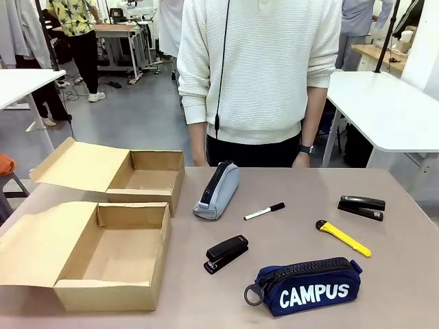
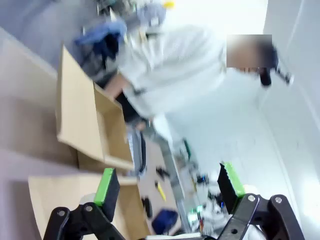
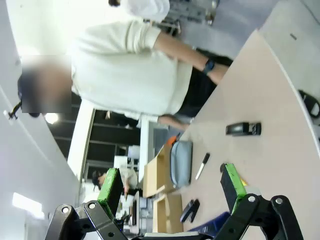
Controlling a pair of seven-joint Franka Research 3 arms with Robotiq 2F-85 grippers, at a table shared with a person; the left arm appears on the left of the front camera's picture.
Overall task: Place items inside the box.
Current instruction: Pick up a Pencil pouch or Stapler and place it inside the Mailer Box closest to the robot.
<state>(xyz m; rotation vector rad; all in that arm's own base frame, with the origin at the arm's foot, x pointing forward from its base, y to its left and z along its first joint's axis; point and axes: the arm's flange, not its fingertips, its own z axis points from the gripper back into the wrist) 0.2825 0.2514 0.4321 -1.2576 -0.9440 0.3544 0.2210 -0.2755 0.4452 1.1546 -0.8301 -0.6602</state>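
Fingers spread wide, empty, on left gripper and right gripper; grey fabric pencil case, black plastic stapler, navy "CAMPUS" pouch sit outside open cardboard box

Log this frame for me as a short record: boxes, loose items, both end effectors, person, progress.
Boxes: near cardboard box and far cardboard box, both open, empty
Loose on table: grey pencil case, marker, middle black stapler, right black stapler, yellow utility knife, navy CAMPUS pouch
Left end effector: open, empty
Right end effector: open, empty
Person: standing at far side, no item in hand
Progress: nothing boxed yet
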